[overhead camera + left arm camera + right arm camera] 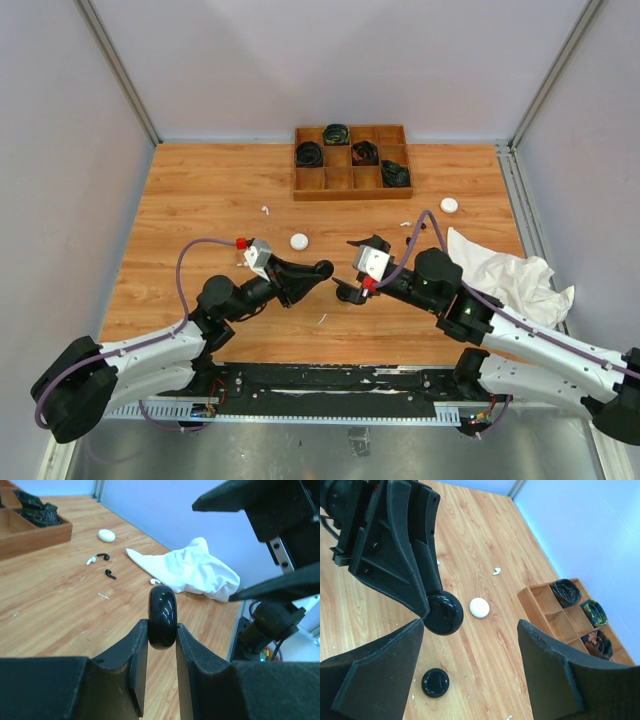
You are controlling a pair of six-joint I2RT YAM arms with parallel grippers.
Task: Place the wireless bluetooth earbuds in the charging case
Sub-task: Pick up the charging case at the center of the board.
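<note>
Charging case [162, 617] gripped edge-up by the left jaws over the counter's [200, 200] middle.
Right jaws are held spread, empty (likely for lid-opening); earbuds [103, 556] lie loose toward the counter's right edge.

Reads as a robotics lab test cell rather than a home or shop. Closed in behind and on both sides of the wooden tray [350, 195] by plain pale panels [330, 60] held in aluminium posts [118, 70]. Floored under the tray with a wood-grain tabletop [200, 190]. Fitted along the edge farthest from the tray with a black mounting rail [330, 378] carrying two white-and-black robot arms, left [150, 350] and right [540, 355], both trailing purple cables [210, 241]. Bordered beyond that rail by bare sheet metal [300, 450]. Strewn in front of the tray with tiny earbuds [110, 574] and, to its front right, a crumpled white cloth [510, 275].
</note>
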